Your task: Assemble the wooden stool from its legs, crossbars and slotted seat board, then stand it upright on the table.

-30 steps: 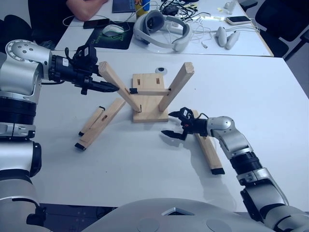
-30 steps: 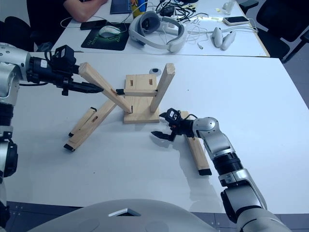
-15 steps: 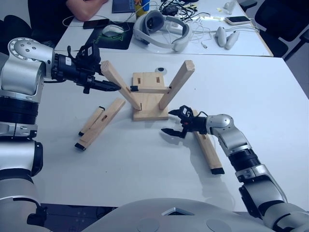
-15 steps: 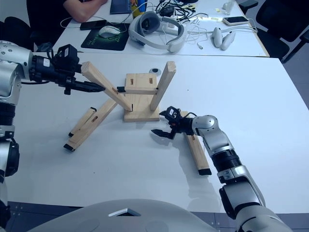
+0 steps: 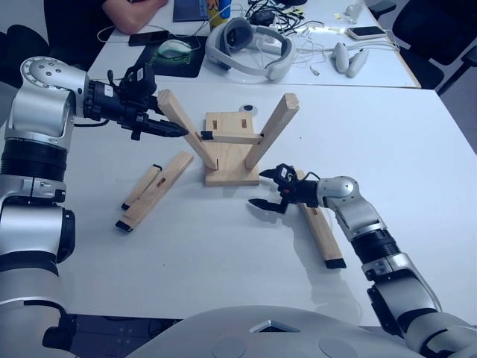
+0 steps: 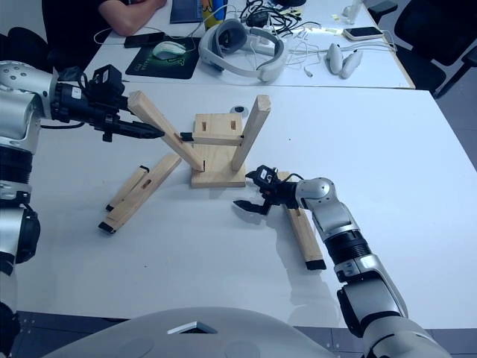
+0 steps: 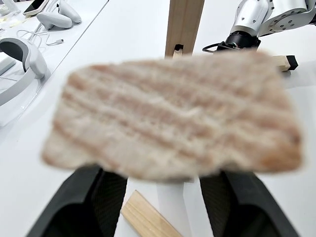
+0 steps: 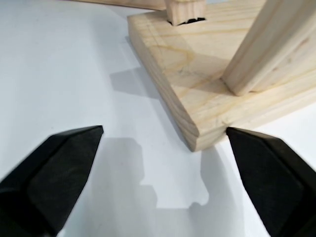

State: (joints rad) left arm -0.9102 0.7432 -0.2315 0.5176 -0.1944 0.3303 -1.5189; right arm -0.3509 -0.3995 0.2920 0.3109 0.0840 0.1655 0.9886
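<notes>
Tilted leg (image 5: 192,137) in left gripper (image 5: 168,128)

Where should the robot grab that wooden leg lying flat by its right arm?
Probably the loose leg is best gripped around its bare middle, from above, jaws across its narrow width. It lies flat on the table, so only its long sides are reachable, and the right arm covers its far end.
</notes>
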